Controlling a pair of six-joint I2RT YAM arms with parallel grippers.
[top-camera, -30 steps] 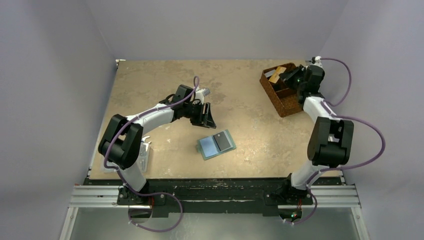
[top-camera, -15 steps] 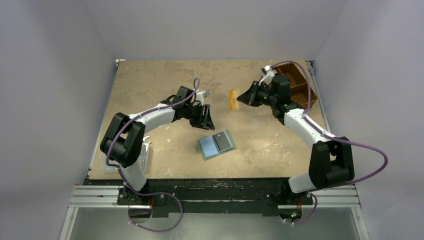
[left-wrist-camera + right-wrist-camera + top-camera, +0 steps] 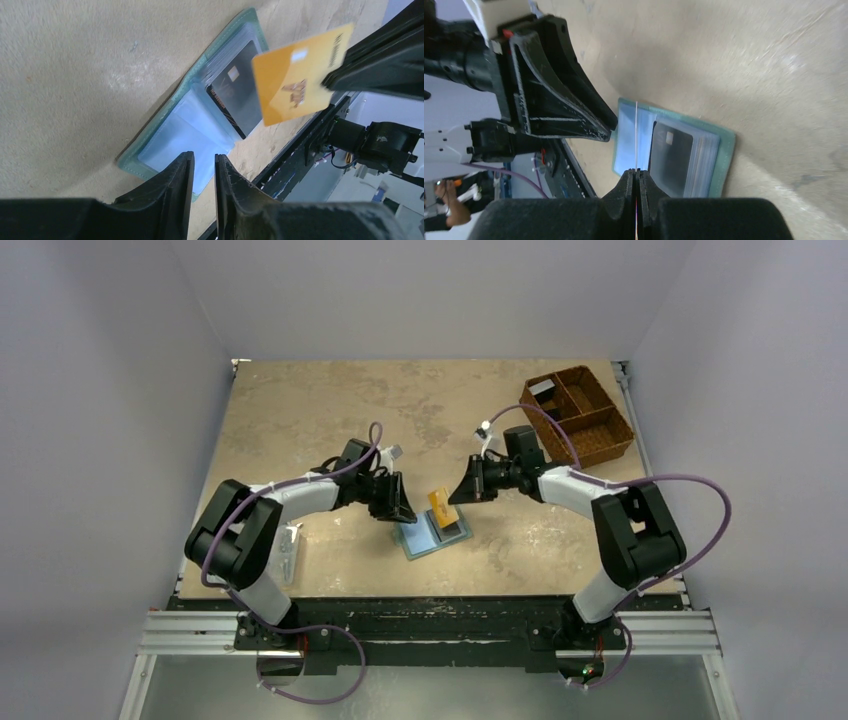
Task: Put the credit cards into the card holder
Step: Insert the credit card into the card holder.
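The card holder (image 3: 432,533) lies open on the table, pale blue inside, with a dark card (image 3: 235,100) in its right half. My right gripper (image 3: 457,491) is shut on a tan-orange credit card (image 3: 440,503) and holds it just above the holder. In the right wrist view the card (image 3: 636,135) shows edge-on over the holder's (image 3: 724,145) left pocket. My left gripper (image 3: 202,161) is at the holder's (image 3: 190,125) left end, its jaws a narrow gap apart and empty. The orange card (image 3: 295,80) hangs over the dark card there.
A brown woven divided basket (image 3: 600,435) stands at the back right with a small dark item in one compartment. A clear plastic box (image 3: 286,552) sits by the left arm's base. The table's front edge and metal rail lie just beyond the holder.
My right gripper has carried the orange card from the basket across to just above the open holder. My left gripper has moved down to the holder's left end.
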